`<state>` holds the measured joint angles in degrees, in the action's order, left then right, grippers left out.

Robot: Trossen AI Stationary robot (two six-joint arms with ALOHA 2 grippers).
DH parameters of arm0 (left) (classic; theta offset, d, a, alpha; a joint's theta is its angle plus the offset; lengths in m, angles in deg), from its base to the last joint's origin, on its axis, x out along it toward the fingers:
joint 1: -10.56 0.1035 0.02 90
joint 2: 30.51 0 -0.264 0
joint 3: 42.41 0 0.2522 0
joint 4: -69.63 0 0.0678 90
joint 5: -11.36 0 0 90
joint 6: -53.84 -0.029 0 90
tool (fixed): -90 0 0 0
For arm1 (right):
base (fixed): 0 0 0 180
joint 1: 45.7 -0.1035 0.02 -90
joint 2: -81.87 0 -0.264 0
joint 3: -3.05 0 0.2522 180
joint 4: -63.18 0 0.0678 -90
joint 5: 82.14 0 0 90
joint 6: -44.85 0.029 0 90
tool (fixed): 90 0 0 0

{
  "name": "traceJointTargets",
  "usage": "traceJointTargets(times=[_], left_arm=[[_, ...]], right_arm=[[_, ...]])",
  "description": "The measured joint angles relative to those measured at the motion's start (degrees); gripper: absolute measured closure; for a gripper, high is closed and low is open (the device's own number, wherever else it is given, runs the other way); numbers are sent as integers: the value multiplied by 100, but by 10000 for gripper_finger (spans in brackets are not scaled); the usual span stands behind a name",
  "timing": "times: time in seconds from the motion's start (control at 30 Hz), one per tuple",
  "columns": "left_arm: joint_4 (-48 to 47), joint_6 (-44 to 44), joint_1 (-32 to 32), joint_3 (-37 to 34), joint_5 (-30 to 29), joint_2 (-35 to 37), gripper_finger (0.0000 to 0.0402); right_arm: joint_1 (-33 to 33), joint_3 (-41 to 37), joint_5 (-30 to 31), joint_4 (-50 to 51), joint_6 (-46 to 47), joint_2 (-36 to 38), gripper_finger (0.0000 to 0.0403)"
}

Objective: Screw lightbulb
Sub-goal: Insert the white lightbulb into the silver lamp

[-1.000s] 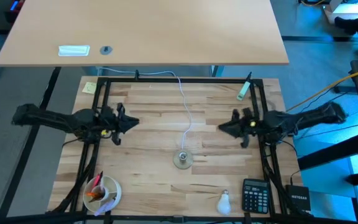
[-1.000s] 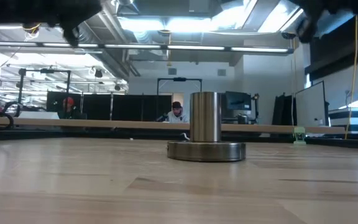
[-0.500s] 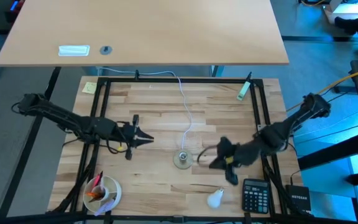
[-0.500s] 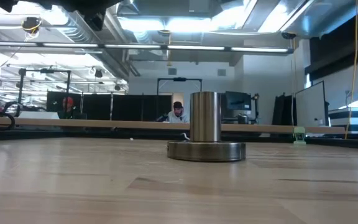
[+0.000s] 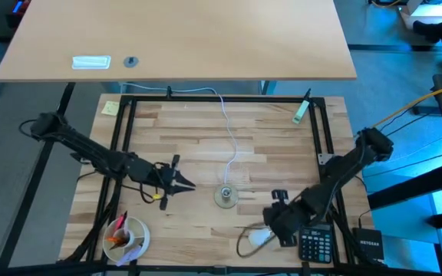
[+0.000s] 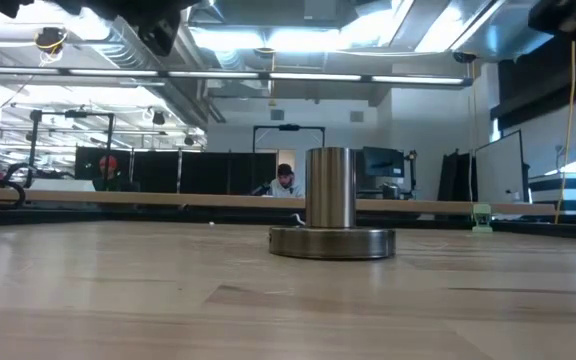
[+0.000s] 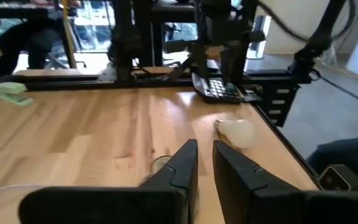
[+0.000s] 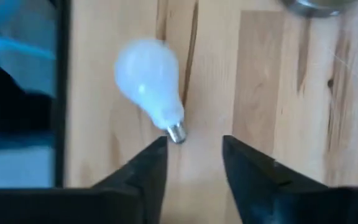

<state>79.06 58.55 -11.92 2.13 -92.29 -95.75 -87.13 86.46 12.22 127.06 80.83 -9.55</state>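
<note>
The white lightbulb (image 5: 259, 239) lies on its side on the wooden table near the front edge, its silvery base (image 8: 176, 132) pointing toward the calculator. My right gripper (image 5: 272, 227) hovers just over it, open and empty, with its fingertips (image 8: 194, 149) beside the base. The round grey metal socket (image 5: 225, 197) stands mid-table, its white cord (image 5: 229, 130) running to the far edge. My left gripper (image 5: 189, 185) is left of the socket and points at it, empty, its fingers (image 7: 205, 152) a narrow gap apart. The bulb also shows in the left wrist view (image 7: 238, 130).
A black calculator (image 5: 314, 241) lies just right of the bulb. A white cup with pens (image 5: 127, 234) stands at the front left. A green object (image 5: 301, 111) and a yellow note (image 5: 110, 107) lie at the far corners. A person (image 6: 285, 180) sits far behind the table.
My left gripper has swung from its rest place toward the near edge and right, toward the socket. My right gripper has gone toward the near edge and down over the bulb. The bulb now lies a little farther left, turned on its side.
</note>
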Motion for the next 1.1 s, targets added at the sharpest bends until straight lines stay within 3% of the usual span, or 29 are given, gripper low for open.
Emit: traceJointTargets(times=[0.13, 0.27, 0.77, 0.93, 1.1], left_arm=[[-15, -15, -140, 263, -2, -496, 361], [-38, 54, -257, 425, -2, -919, 361], [-50, 155, -442, 460, -2, -1160, 361], [-22, 153, -442, 460, -2, -1160, 361], [-23, 153, -442, 460, -2, -1160, 361]], right_arm=[[-210, 0, 210, -23, -590, -453, 192], [-210, 2, 190, -211, -646, -833, 175], [-190, -883, 423, -1611, 16, -1086, 189], [-15, -1027, 507, -1805, 630, -1086, 189], [180, -1027, -212, -1814, 1370, -1059, 190]])
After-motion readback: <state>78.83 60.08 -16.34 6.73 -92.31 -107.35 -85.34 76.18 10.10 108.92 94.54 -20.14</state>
